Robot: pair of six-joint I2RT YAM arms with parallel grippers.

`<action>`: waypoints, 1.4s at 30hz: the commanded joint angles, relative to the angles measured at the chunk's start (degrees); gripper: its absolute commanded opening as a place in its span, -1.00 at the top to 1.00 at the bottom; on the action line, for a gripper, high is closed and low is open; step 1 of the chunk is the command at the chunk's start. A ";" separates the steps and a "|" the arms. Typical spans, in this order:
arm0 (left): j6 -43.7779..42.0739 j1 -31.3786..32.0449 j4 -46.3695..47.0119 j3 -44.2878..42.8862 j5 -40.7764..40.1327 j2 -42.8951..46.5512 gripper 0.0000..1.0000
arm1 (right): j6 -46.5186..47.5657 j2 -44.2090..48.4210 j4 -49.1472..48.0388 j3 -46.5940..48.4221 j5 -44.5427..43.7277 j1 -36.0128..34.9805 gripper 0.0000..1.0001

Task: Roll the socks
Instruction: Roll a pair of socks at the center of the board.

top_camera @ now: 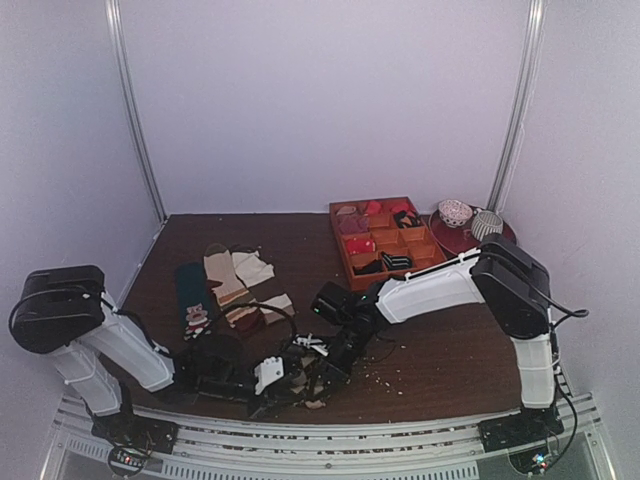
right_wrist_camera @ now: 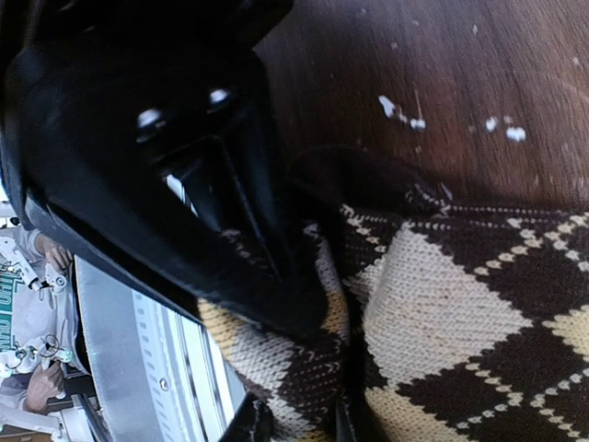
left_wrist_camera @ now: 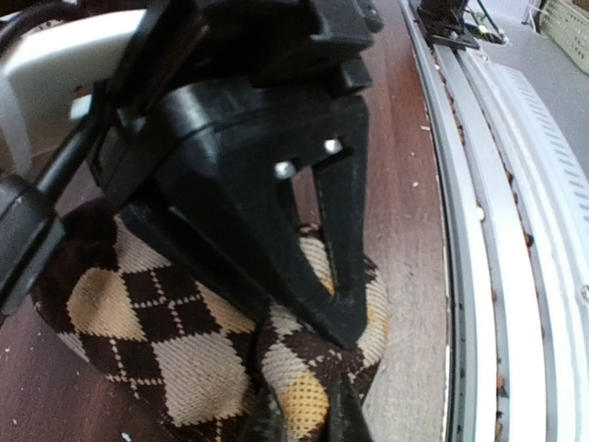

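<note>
Both arms reach low over the near edge of the table point(top_camera: 450, 340), tips meeting. Left gripper point(right_wrist_camera: 290, 313) and right gripper point(left_wrist_camera: 339, 308) are both narrow, each pinching the bunched argyle socks point(left_wrist_camera: 175, 341). Striped socks point(top_camera: 235, 275) and teal sock point(top_camera: 192, 295) lie behind, divided tray point(top_camera: 342, 250) beyond.

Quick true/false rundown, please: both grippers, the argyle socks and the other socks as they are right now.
1. The argyle socks lie on the table by its near edge. True.
2. The left gripper hangs wide open, clear of them. False: its fingers are closed down on the argyle fabric.
3. The right gripper is also down on the argyle socks. True.
4. The striped socks sit in the compartment tray. False: they lie on the table, left of it.
5. The teal sock lies left of the striped socks. True.
</note>
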State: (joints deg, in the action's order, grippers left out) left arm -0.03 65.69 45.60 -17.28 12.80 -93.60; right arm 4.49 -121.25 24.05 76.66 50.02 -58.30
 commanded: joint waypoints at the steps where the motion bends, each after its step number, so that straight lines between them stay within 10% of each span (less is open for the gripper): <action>1: 1.21 -0.36 0.06 -2.54 -0.16 -3.05 1.00 | -0.60 -3.99 7.96 -2.33 -8.05 -1.03 0.59; 16: 19.71 -4.90 -20.83 -3.08 3.25 0.40 1.00 | 3.67 30.18 -57.30 -40.76 -28.84 -2.89 -0.09; 42: 22.87 -7.60 -19.54 -1.44 9.33 -4.89 1.00 | 14.77 16.24 -55.79 -34.36 -33.67 -9.71 -0.13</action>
State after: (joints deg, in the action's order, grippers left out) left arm 21.85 58.19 38.06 -21.47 23.31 -94.98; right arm 19.75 -103.31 -33.61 40.93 20.18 -67.42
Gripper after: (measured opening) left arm 0.069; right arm 0.575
